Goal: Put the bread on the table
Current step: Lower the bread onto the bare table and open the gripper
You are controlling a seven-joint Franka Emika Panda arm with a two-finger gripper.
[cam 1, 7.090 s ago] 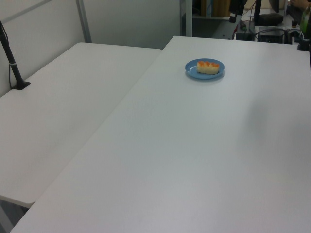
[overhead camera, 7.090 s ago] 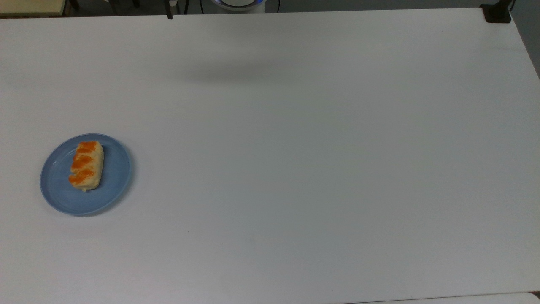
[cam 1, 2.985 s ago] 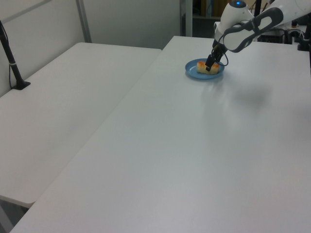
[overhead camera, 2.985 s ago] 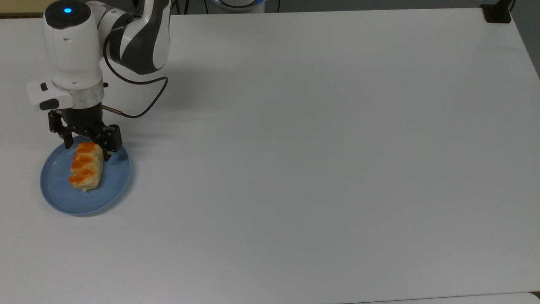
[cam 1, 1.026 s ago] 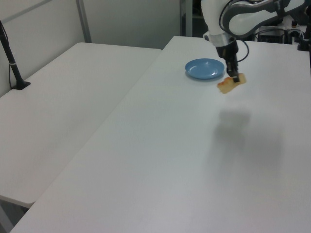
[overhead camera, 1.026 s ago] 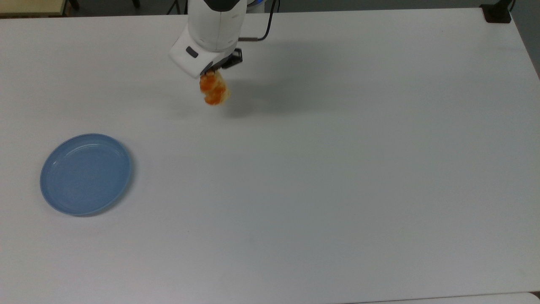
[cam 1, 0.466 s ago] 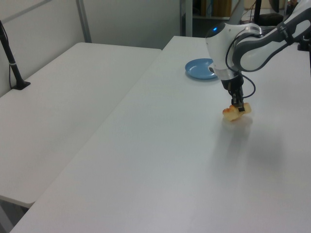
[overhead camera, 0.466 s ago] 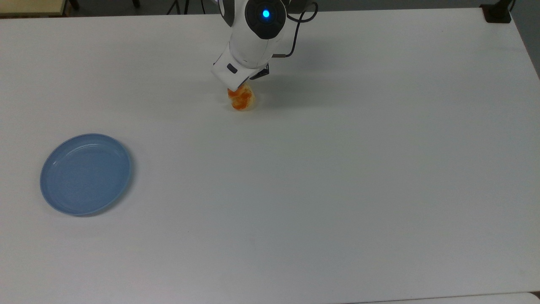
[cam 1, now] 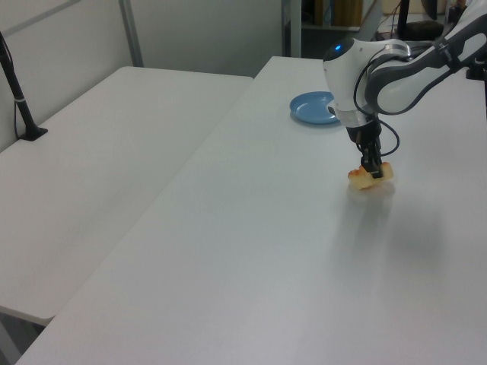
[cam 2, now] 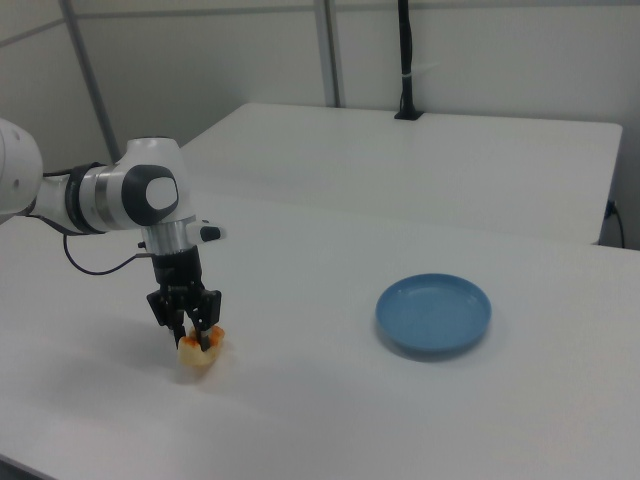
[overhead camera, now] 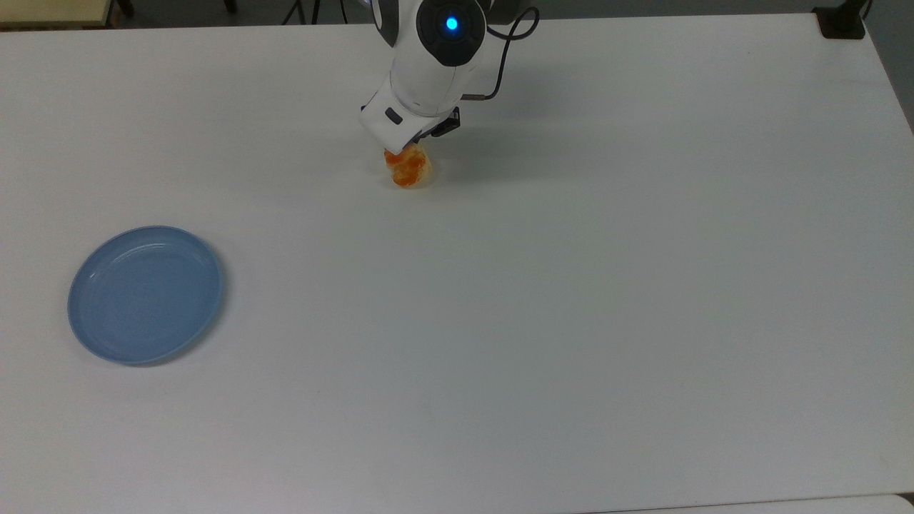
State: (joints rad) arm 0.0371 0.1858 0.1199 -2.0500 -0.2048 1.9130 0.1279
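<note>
White table (overhead camera: 571, 285); bread (overhead camera: 408, 168) between gripper (cam 2: 196, 342) jaws

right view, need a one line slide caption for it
Robot gripper lowers the bread onto the white table, fingers closed on it, blue plate empty nearby.

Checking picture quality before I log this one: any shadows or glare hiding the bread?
Top view: even light, a soft shadow of the arm on the table beside the bread. Left view: a faint grey shadow lies below the bread. Right view: no glare; the hand grips the bread.
</note>
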